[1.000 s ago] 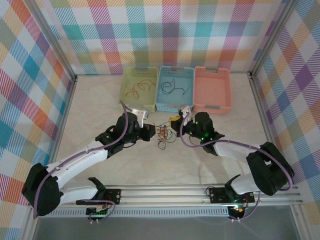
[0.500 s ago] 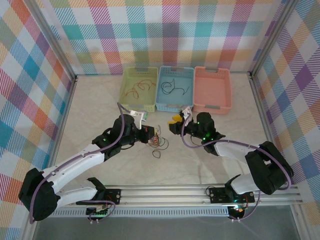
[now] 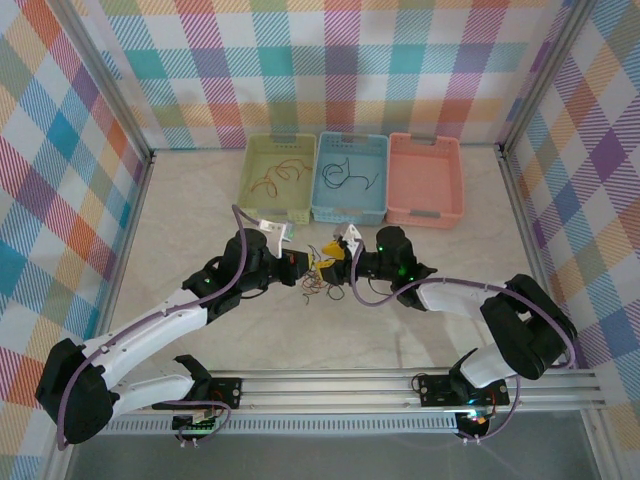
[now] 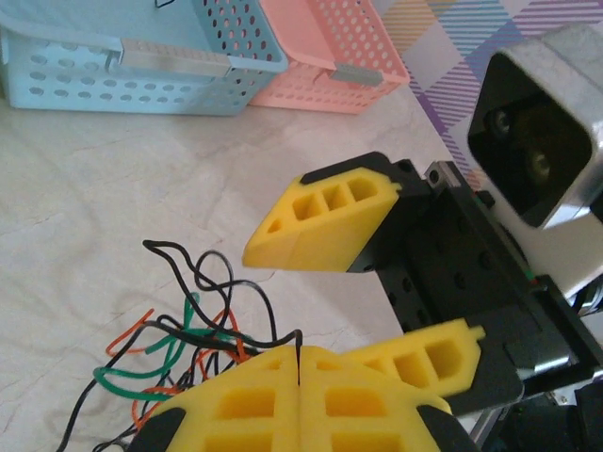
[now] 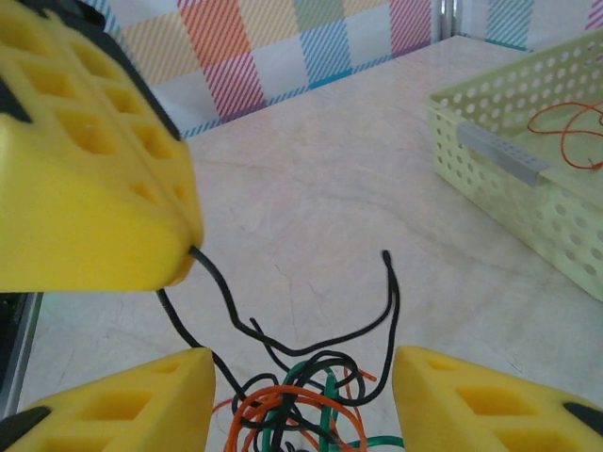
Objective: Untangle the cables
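Observation:
A small tangle of black, orange and green cables lies on the table in front of the baskets. My left gripper is at the tangle's left edge. In the left wrist view the left gripper is shut on one black cable that rises from the tangle. My right gripper faces it from the right. Its fingers stand open in the right wrist view, either side of the tangle, with nothing held by the right gripper. A loose black strand curls toward the far side.
Three baskets stand in a row behind: a green basket holding orange strands, a blue basket holding dark strands, and a pink basket. The green basket is on the left. Checked walls enclose the table.
My right gripper has opened and moved left up to the tangle. The left gripper stayed shut and barely moved.

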Robot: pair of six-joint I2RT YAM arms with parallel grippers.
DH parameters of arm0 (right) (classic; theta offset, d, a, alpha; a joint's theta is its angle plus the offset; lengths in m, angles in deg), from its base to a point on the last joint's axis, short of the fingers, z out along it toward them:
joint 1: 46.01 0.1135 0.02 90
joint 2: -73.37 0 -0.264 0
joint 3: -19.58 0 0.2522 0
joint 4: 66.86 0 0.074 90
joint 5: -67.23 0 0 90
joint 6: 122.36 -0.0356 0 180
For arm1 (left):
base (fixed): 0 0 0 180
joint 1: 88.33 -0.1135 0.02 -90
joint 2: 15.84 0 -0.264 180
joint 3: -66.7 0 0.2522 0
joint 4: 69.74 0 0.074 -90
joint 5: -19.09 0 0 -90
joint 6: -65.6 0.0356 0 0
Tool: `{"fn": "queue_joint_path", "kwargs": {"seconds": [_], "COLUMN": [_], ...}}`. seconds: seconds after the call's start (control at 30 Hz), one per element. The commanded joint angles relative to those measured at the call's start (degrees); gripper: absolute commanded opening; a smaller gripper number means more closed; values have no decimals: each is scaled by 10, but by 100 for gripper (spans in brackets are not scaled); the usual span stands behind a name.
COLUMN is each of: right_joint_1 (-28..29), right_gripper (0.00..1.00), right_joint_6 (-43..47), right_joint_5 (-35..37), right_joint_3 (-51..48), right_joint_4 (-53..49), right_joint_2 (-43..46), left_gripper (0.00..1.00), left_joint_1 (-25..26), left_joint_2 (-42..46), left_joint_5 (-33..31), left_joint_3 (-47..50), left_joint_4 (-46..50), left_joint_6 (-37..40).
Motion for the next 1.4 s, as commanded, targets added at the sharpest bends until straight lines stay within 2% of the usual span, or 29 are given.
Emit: {"fn": "queue_joint_path", "kwargs": {"seconds": [0.0, 0.33, 0.57, 0.7, 0.9, 1.27, 1.37], "right_joint_1": [7, 12, 11, 11, 11, 11, 11], "right_gripper": [54, 57, 56, 55, 60, 60, 61], "right_joint_6": [32, 35, 49, 78, 77, 82, 87], "right_joint_5": [-19, 23, -7, 32, 88, 41, 2], "right_joint_3": [14, 16, 8, -12, -44, -55, -52], "right_joint_4": [2, -1, -2, 9, 49, 76, 78], "right_joint_2": [-10, -17, 0, 24, 47, 51, 44], "left_gripper": [0, 0, 0, 0, 0, 0, 0], "left_joint_1": [0, 9, 12, 12, 11, 12, 12], "left_joint_2": [2, -8, -6, -10, -17, -23, -25], "left_joint_5": [25, 87, 48, 33, 28, 17, 6], "left_joint_3": [5, 5, -1, -6, -9, -13, -14], "left_joint_4": [-26, -64, -33, -19, -13, -5, 3], "left_joint_6": [7, 6, 9, 11, 11, 14, 16]}}
